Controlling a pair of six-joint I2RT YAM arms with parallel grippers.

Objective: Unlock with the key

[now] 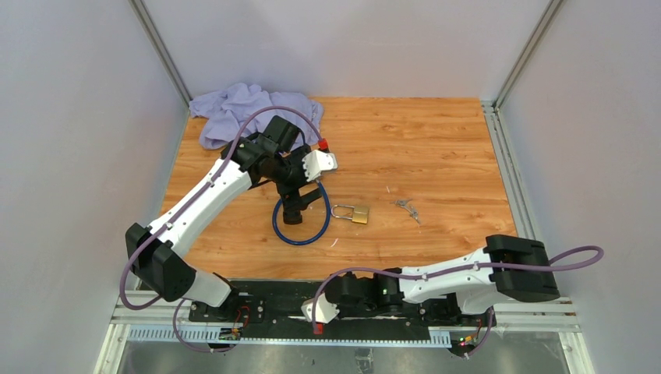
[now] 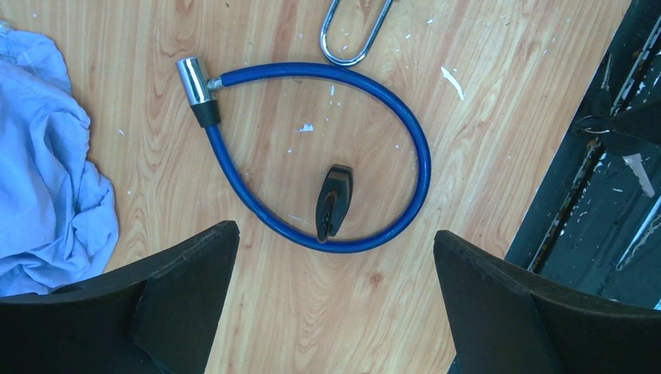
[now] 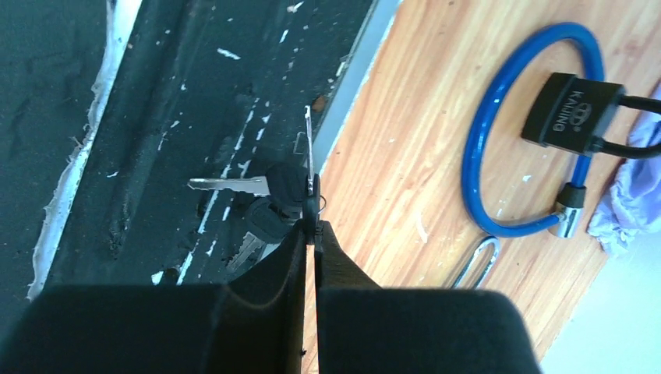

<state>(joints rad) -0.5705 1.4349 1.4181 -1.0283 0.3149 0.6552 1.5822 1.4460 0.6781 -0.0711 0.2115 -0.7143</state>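
My right gripper (image 3: 312, 222) is shut on the black head of a key (image 3: 311, 204) from a small bunch (image 3: 269, 204). It hangs over the black base rail (image 3: 195, 101) at the table's near edge. One blade sticks up and another points left. A brass padlock (image 1: 352, 213) with a silver shackle (image 2: 355, 35) lies mid-table. Beside it lies a blue cable lock (image 1: 300, 226) with a silver lock body (image 3: 573, 113). My left gripper (image 2: 335, 234) hovers open above the cable loop (image 2: 405, 125) with nothing between its fingers.
A crumpled lilac cloth (image 1: 234, 109) lies at the back left of the wooden table (image 1: 436, 148). A few small silvery keys (image 1: 407, 207) lie right of the padlock. White walls close in the table's left, back and right sides.
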